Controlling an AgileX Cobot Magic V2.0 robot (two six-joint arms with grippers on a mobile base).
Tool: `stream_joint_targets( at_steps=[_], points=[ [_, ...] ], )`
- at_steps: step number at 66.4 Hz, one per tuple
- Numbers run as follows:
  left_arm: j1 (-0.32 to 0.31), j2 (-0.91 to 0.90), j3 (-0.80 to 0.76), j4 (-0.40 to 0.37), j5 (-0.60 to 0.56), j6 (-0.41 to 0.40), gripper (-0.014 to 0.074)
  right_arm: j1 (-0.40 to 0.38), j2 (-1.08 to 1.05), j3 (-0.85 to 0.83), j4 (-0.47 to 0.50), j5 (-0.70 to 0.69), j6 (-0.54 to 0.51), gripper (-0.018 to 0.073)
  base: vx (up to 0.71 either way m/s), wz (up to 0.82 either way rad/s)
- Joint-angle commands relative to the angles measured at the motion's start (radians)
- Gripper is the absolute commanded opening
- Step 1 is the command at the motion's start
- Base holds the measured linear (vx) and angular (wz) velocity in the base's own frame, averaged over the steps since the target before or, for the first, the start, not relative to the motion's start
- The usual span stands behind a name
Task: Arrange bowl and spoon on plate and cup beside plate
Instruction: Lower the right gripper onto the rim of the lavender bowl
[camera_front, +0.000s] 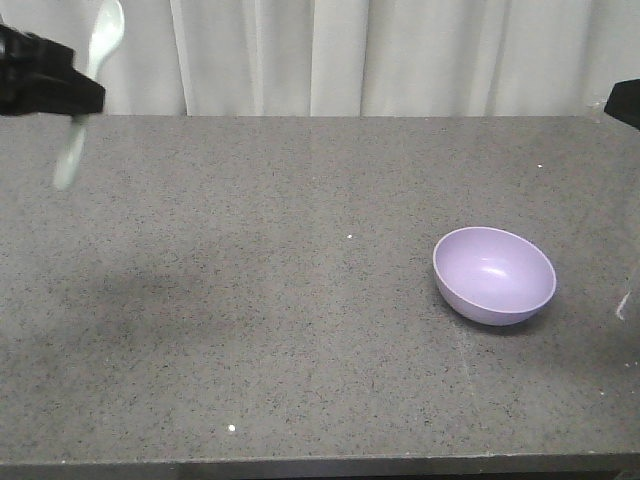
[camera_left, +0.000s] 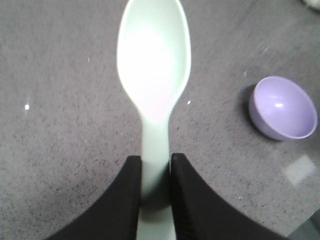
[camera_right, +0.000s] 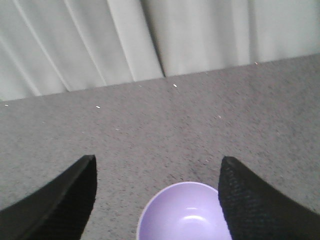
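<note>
My left claw (camera_left: 156, 161) pinches the mint spoon (camera_left: 154, 65) by its handle, raised above the worktop (camera_front: 250, 320); my right claw (camera_right: 158, 159) gapes wide over the lavender bowl (camera_front: 494, 274), resting right of centre.

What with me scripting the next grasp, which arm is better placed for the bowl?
Right, probably. The right gripper is open and the bowl lies close before it; the left gripper is shut on the spoon, far from the bowl.
</note>
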Motion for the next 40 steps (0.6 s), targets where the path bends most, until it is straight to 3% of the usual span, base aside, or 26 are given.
stream_joint_targets(
  at_steps=[1, 9, 17, 40],
  points=[
    [-0.004, -0.139, -0.027, -0.055, -0.074, 0.007, -0.0008, -0.081, 0.101, -0.076, 0.019, 0.024, -0.003, 0.0501, 0.0, 0.0],
    [-0.004, -0.25, -0.027, -0.062, -0.111, 0.0, -0.0008, -0.153, 0.238, -0.091, 0.1, 0.128, -0.068, 0.0501, 0.0, 0.0],
    [-0.004, -0.289, -0.027, -0.097, -0.092, 0.0, -0.0008, -0.157, 0.363, -0.09, 0.154, 0.185, -0.166, 0.0501, 0.0, 0.0],
    [-0.004, -0.274, -0.027, -0.102, -0.065, 0.0, -0.0008, -0.157, 0.569, -0.09, 0.178, 0.178, -0.26, 0.0501, 0.0, 0.0]
  ],
)
